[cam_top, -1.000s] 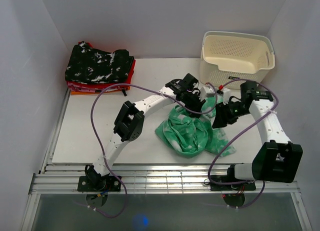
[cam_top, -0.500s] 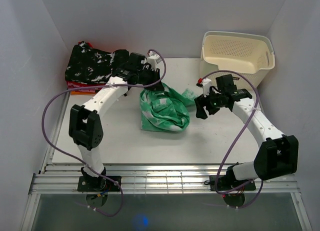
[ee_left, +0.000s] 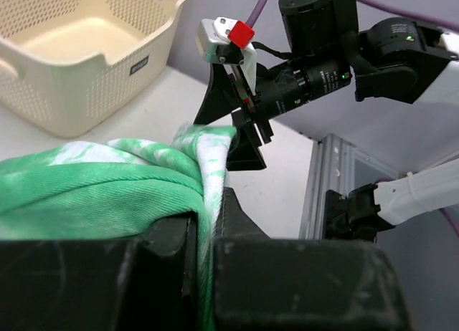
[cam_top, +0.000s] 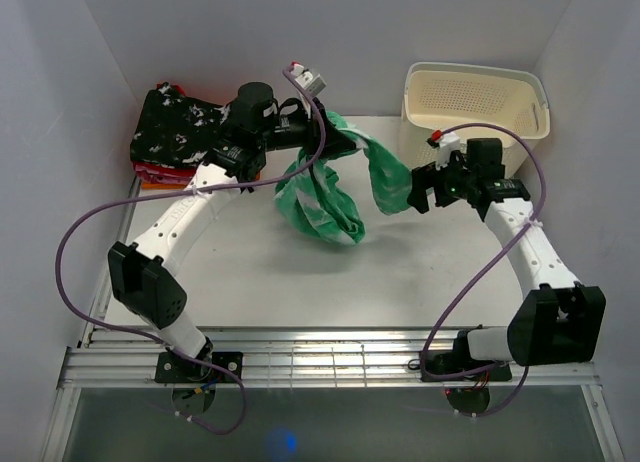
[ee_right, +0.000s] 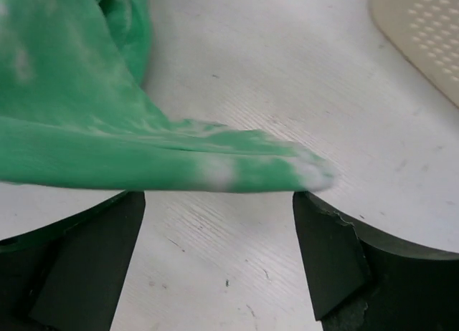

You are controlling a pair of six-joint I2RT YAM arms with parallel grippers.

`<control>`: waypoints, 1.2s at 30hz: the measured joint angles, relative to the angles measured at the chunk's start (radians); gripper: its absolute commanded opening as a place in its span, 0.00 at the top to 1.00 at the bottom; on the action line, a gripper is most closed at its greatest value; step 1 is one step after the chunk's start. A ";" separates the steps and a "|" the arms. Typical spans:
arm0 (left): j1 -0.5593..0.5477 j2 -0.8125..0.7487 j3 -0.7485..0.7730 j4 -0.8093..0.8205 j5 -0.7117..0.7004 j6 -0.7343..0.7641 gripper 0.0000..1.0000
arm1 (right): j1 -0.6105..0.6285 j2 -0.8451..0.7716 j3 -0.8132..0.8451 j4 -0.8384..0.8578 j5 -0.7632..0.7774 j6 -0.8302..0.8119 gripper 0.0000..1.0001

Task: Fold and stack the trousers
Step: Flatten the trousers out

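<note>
The green tie-dye trousers (cam_top: 322, 197) hang in a bunch above the white table (cam_top: 250, 272), held up at the back centre. My left gripper (cam_top: 322, 137) is shut on a fold of the trousers, and the cloth (ee_left: 107, 188) is pinched between its jaws (ee_left: 208, 234). One end of the trousers (cam_top: 385, 177) stretches right toward my right gripper (cam_top: 416, 190). In the right wrist view that end (ee_right: 215, 162) lies across the gap above the open gripper (ee_right: 219, 245), its fingers (ee_right: 337, 252) wide apart and not clamped on it.
A cream perforated basket (cam_top: 475, 107) stands at the back right, also in the left wrist view (ee_left: 79, 51). A black white-speckled folded garment (cam_top: 195, 127) lies on red and orange folded clothes (cam_top: 160, 174) at the back left. Purple cables loop along both arms.
My left gripper has lifted the trousers off the table and carried them back and left. My right gripper has let go, moved back and now sits open at the trailing end.
</note>
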 measured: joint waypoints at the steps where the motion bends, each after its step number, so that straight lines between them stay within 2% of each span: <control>1: 0.001 0.005 0.004 0.030 0.021 -0.019 1.00 | -0.034 -0.024 -0.006 0.003 -0.006 0.000 0.06; 4: 0.002 0.023 0.018 0.139 0.092 -0.079 1.00 | -0.096 -0.069 -0.015 0.006 -0.019 0.003 0.02; 6: 0.002 0.024 0.022 0.193 0.132 -0.107 1.00 | -0.097 -0.069 -0.014 0.016 -0.048 0.006 0.09; 10: 0.002 -0.010 0.016 0.228 0.169 -0.092 1.00 | -0.085 0.005 0.016 0.040 -0.131 0.069 0.10; 12: 0.002 -0.067 -0.023 0.219 0.151 -0.062 1.00 | -0.073 0.073 0.055 0.064 -0.166 0.111 0.10; 21: 0.002 -0.523 -0.274 0.200 -0.042 0.121 1.00 | 0.056 0.373 0.171 0.259 -0.211 0.295 0.10; 27: 0.002 -0.607 -0.356 0.170 -0.065 0.242 1.00 | 0.126 0.604 0.353 0.337 -0.254 0.407 0.10; 36: 0.002 -0.626 -0.472 0.035 -0.121 0.342 1.00 | 0.275 0.727 0.478 0.381 -0.300 0.464 0.10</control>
